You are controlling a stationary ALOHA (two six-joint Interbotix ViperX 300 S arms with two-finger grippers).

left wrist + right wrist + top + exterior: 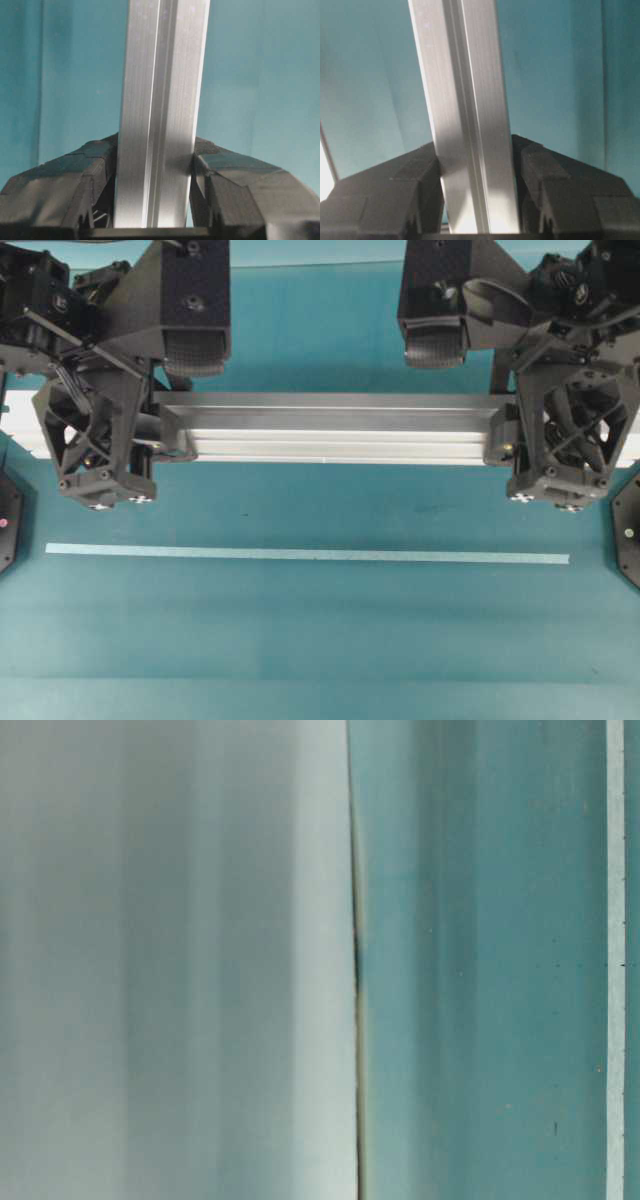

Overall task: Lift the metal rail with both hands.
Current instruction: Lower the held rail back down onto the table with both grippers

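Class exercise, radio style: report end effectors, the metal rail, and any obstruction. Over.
Left end effector shut on metal rail. Right end effector shut on its other end. Rail level between them. Pale tape strip lies apart on the table; nothing in the way.

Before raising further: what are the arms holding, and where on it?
Both hold the metal rail: the left gripper clamps one end, the right gripper the other.

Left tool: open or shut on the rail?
Shut on the grooved silver aluminium rail; left tool fingers press both sides.
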